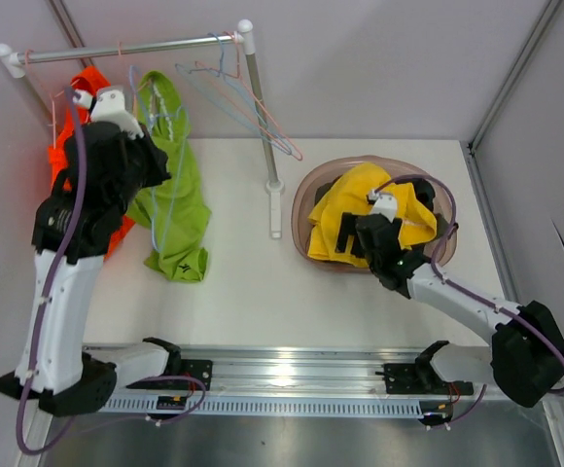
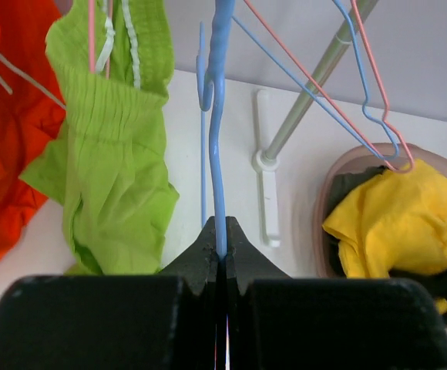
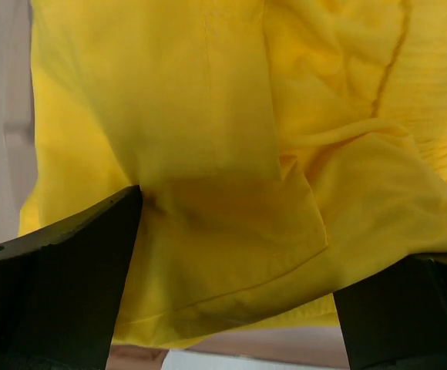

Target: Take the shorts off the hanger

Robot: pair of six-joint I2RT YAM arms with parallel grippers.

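Pinching a blue hanger [image 2: 217,139] low on its wire, your left tool [image 2: 222,258] is closed tight, with the wire running straight up out of the tips. The lime green shorts [image 2: 115,177] hang just beside that wire. I cannot tell whether they ride on it or on the pink wire at their waistband. The orange shorts [image 2: 8,139] hang at the far left of the rail [image 1: 136,47], partly behind your left arm. Your right tool [image 3: 235,247] is spread wide just over the yellow shorts [image 3: 208,116] and grips nothing. Those shorts lie heaped in the pink basin [image 1: 301,199] with darker cloth under them.

Watch 4 things:
- The pinch is chunky black fingertips on thin wire, so a sideways tug could let the hanger twist or slip out.
- Pull hard and the load goes into the rack. Its post [image 1: 261,117] stands on a slim foot and could tip or skid.
- The empty hangers [image 1: 253,107] crowd the right end of the rail, so hooks could tangle if you slide yours that way.
- Lift the right tool carelessly and a finger could catch a yellow fold and drag it over the basin's rim.

The table [image 1: 253,282] is plain, smooth white, so anything dropped will likely slide. Pale grey walls close in on 3 sides, with metal struts in the corners.
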